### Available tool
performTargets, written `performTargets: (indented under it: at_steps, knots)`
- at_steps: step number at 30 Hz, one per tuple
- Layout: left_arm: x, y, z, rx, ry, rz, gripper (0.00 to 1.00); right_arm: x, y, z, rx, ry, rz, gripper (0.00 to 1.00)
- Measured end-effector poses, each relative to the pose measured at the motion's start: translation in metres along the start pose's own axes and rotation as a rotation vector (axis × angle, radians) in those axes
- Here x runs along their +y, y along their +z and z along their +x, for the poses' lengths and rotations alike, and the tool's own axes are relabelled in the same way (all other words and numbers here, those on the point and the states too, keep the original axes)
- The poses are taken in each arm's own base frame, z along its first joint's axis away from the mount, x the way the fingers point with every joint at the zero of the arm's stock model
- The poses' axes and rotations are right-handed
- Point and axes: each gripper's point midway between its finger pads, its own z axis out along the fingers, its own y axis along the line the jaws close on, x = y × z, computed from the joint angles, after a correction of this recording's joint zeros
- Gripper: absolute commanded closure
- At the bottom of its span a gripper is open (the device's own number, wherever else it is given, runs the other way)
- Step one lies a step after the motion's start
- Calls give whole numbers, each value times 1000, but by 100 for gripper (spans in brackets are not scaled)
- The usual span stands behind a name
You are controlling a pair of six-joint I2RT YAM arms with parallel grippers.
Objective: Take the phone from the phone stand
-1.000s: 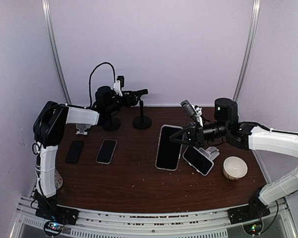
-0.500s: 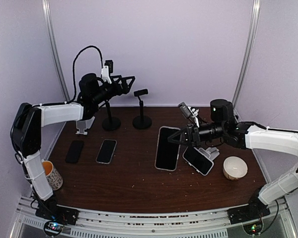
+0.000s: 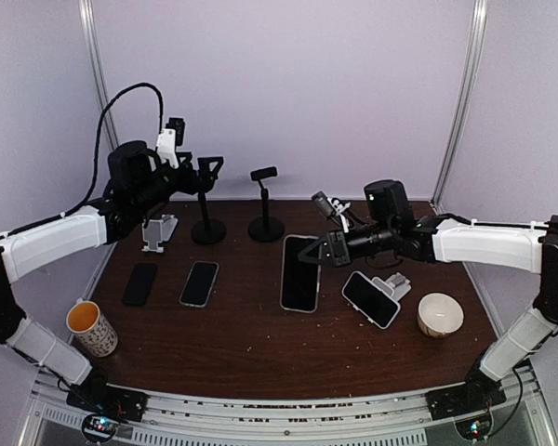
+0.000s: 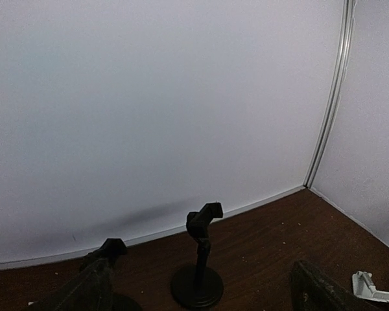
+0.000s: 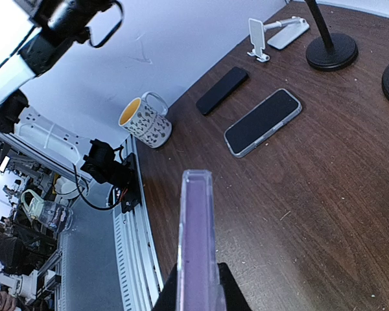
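Black phone (image 3: pixel 299 274) pinched by its edge in R gripper (image 3: pixel 320 260), clamped tight; L gripper (image 3: pixel 207 175) raised, spread wide, gripping nothing.

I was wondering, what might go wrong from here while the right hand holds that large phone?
1. The right hand pinches the large phone by one end only, so it may pivot or slip onto the table.
2. The smaller phone against the white stand sits just beside that arm; a careless lowering could knock it.
3. The open left hand hovers near a black stand and might clip it.
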Motion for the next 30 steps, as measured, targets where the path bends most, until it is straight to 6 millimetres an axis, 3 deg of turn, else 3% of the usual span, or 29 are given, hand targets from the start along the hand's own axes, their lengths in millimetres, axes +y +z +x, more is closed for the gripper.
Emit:
performTargets:
  at_steps: [9,14,21,30]
  knots:
    - [25,-79,-3,3,-15,-175,2,-34,43,0,50,99,34,100]
    - [31,-107,1,1,-33,-222,2,-45,64,-8,57,137,27,100]
    - [33,-123,22,25,-66,-228,2,-69,98,-4,87,205,25,99]
    - [32,-124,29,32,-94,-222,2,-98,128,-2,119,250,38,94]
